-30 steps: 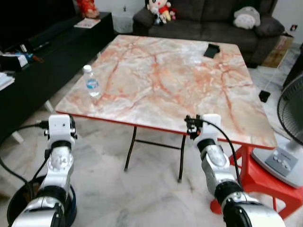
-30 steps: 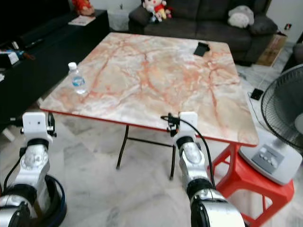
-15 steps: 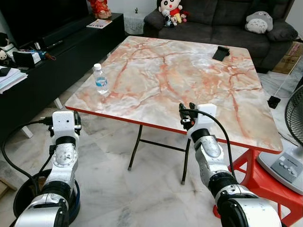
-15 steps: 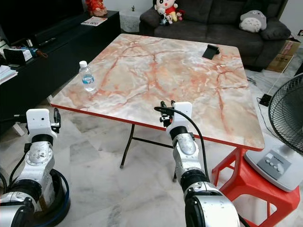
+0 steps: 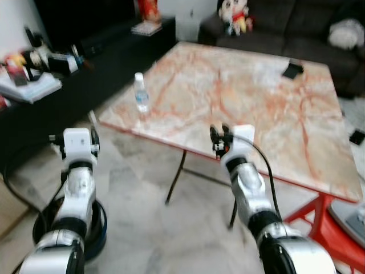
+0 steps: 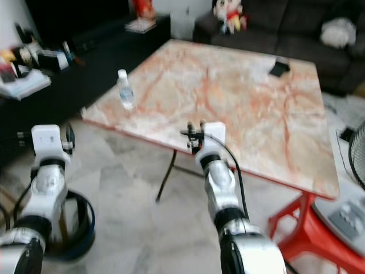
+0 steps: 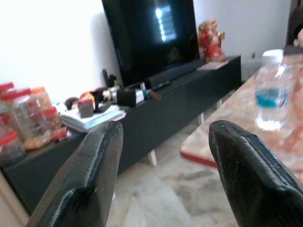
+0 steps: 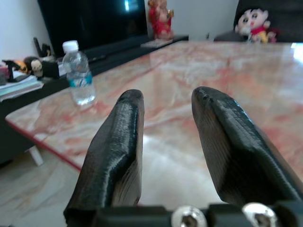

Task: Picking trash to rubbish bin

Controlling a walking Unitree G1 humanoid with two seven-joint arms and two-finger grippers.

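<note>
**Approach phase: bottle not reached, both grippers empty**

Target looks like the plastic water bottle (image 5: 140, 100), clear with a blue label and white cap. It stands upright near the left front corner of the marble-top table (image 5: 256, 108), close to that edge and easy to knock off.

Left gripper (image 7: 163, 165): fingers spread wide, nothing between them, held low beside the table and off the corner, aimed left of the bottle. Likely pre-opened for a side grasp.

Right gripper (image 8: 165, 142): fingers parted, released, hovering at the front table edge and looking across the top. Bottle is well off to its left, so the left arm is probably the better pick.

Rubbish bin (image 5: 94, 231): dark round bin on the floor by the left arm, so the drop is close.

Clearance: open floor between the table's left edge and the black TV console (image 5: 68, 85). Tabletop is mostly bare, with a small dark object (image 5: 292, 69) at the far side. Head views are blurred.
</note>
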